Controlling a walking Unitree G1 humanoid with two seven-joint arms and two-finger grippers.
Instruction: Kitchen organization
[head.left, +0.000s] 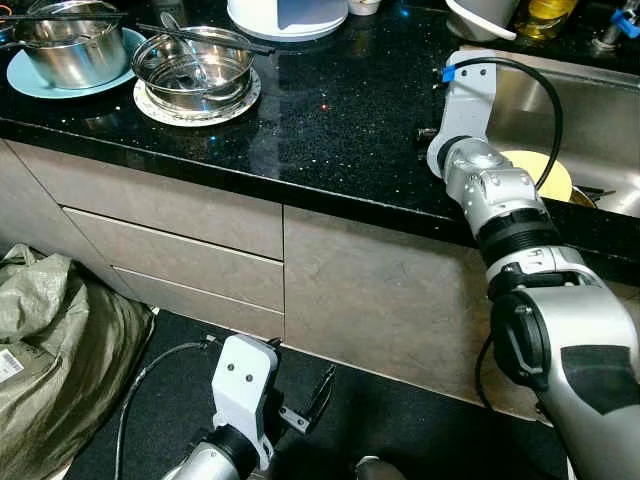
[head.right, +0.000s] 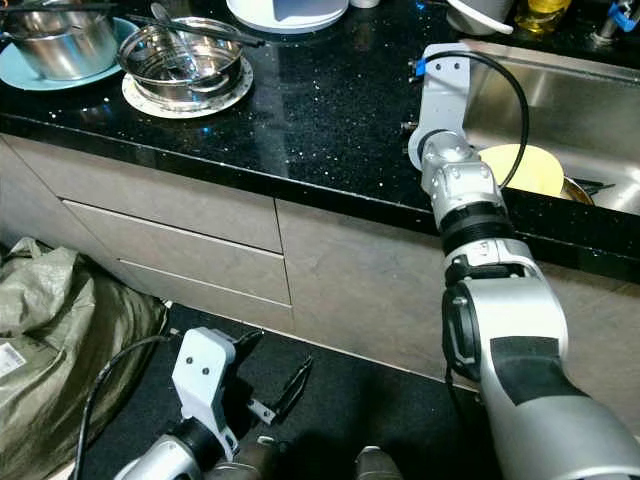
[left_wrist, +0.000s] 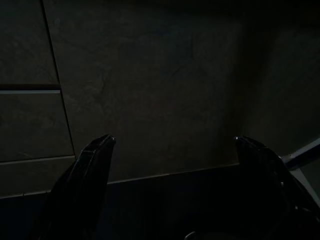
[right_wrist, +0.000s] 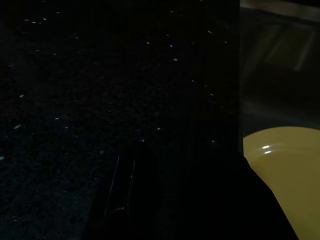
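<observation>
You get sharp, evenly lit head views with overhead light glinting off the black speckled bench (head.left: 330, 110) and steel bowls (head.left: 192, 62), shadowed floor below, and both wrist views very dark, nearly featureless.

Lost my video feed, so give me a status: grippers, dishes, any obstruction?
Left gripper open, idle low by the cabinet. Right arm up at the sink edge, fingers unseen. Yellow plate in sink; steel pots on counter. Nothing blocking.

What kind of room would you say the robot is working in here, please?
Most likely a home kitchen: a black speckled countertop over grey drawers, a steel sink holding a yellow plate, and steel pots standing on plates.
</observation>
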